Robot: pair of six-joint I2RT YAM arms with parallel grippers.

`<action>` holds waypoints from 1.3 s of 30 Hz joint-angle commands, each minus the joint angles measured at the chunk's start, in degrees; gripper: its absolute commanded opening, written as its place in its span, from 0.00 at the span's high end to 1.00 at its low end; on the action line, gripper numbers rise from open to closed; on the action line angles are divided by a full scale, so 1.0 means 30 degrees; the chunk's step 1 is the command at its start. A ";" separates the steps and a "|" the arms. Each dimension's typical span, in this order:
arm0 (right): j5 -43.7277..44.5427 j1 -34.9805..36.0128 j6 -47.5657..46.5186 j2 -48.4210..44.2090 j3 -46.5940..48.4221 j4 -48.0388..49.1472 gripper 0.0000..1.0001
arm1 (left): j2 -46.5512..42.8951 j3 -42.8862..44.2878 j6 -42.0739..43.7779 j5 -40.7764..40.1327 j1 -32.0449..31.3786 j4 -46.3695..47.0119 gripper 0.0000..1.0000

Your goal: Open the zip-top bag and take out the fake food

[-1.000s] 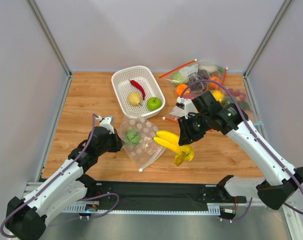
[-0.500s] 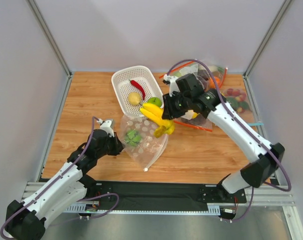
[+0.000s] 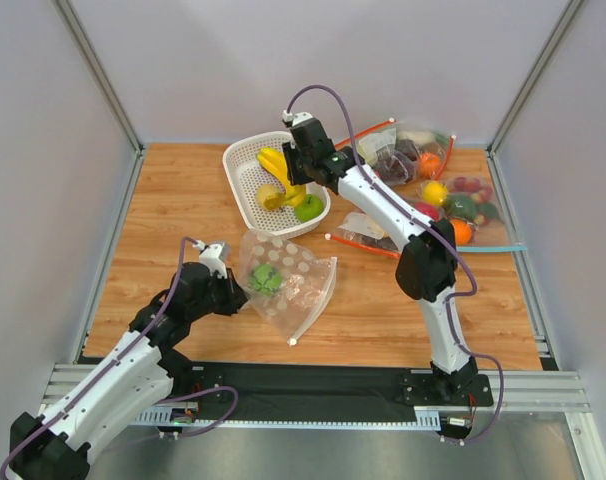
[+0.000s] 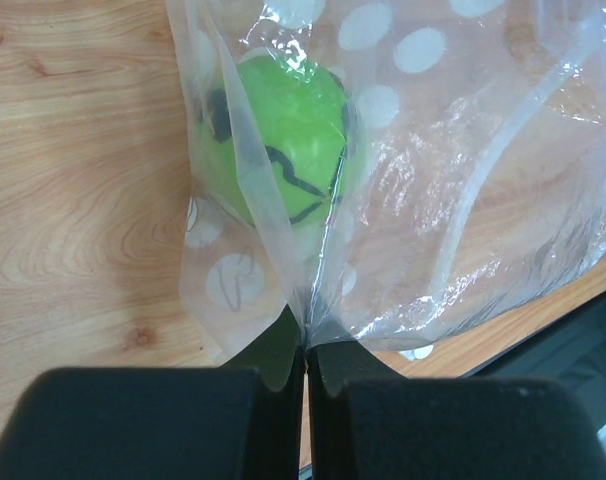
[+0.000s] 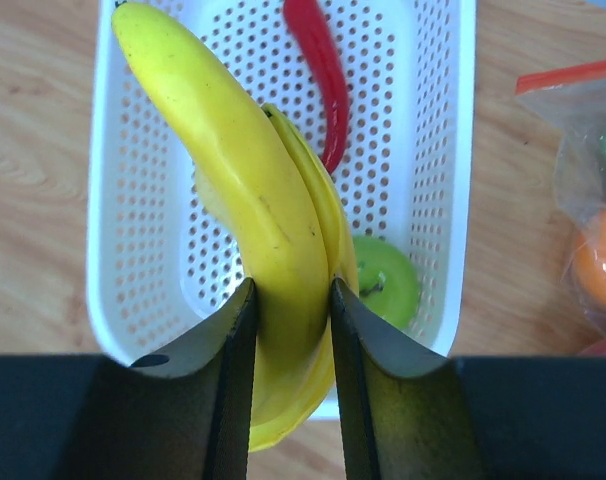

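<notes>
Left hand (image 4: 305, 345) pinched shut low; right hand (image 5: 291, 325) clamped, arm (image 3: 383, 206) stretched far forward.

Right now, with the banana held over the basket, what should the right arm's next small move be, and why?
Probably ease down a little and open the right gripper, releasing the banana into the white basket: the right wrist view shows it clamped over the basket, where the chili pepper and a green apple lie.
</notes>
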 commanded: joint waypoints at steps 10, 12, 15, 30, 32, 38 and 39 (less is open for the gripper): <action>0.4876 -0.0158 -0.0908 0.4167 0.3707 0.2650 0.77 | -0.0512 0.0030 0.0344 0.0747 0.0090 -0.0328 1.00; 0.4643 -0.0216 -0.0967 0.4139 0.3561 0.2679 0.46 | -0.0483 0.0001 0.0344 0.0776 0.0090 -0.0269 1.00; 0.4029 -0.0217 -0.0967 0.3613 0.2889 0.3175 0.29 | -0.0395 0.0001 0.0373 0.0864 0.0090 -0.0181 1.00; 0.1244 -0.0100 -0.1406 -0.5216 -0.5383 0.6102 0.18 | -0.0482 0.0118 0.0461 0.0805 0.0090 -0.0152 1.00; 0.1331 0.0105 -0.1436 -0.7131 -0.7795 0.6340 0.21 | -0.0453 0.0147 0.0490 0.0835 0.0061 -0.0181 1.00; 0.2268 0.0923 -0.0270 -1.4106 -1.5561 0.5260 0.27 | -0.0423 0.0147 0.0520 0.1010 0.0090 -0.0094 1.00; 0.2356 0.1042 -0.0032 -1.4693 -1.6295 0.4590 0.28 | -0.0423 0.0147 0.0520 0.1040 0.0090 -0.0064 1.00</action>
